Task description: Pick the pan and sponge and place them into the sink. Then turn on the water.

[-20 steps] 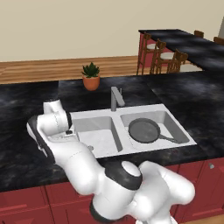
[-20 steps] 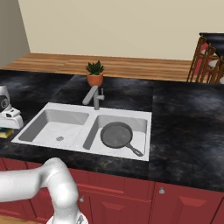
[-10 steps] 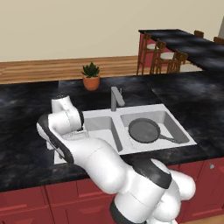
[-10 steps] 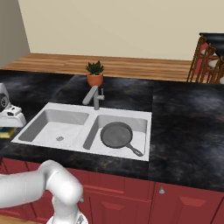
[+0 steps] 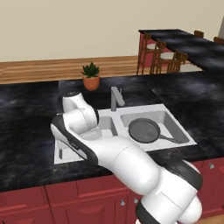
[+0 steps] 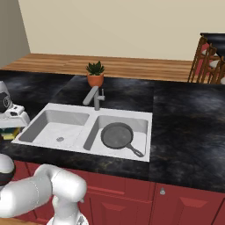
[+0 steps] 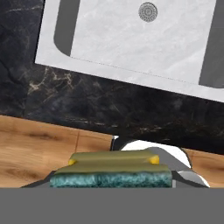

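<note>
The hand hung at the left end of the sink, above the counter edge in the right base view. In the hand view the sponge sat right at the fingertips — green layer nearest the camera, yellow showing at its upper corners — and the hand appeared closed on it, though the finger tips themselves were hidden behind the block. In the right base view a sliver of yellow and green showed just beneath the white hand.

The sponge's long axis ran across the hand view, roughly level with the bottom edge of that picture. Beyond it lay the dark marbled counter strip, then the sink rim, and the left basin with its round drain near the top of the view.

The pan lay flat in the right basin, well apart from the hand — its handle pointed toward the front right corner of that basin. In the right base view the pan showed the same, handle slanting to the front right.

The grey faucet stood upright behind the divider between the basins, its spout angled toward the left basin. A potted plant stood on the counter behind the faucet. The arm's white links crossed over the left basin in the left base view, hiding much of it. Wooden chairs stood at a far counter.
</note>
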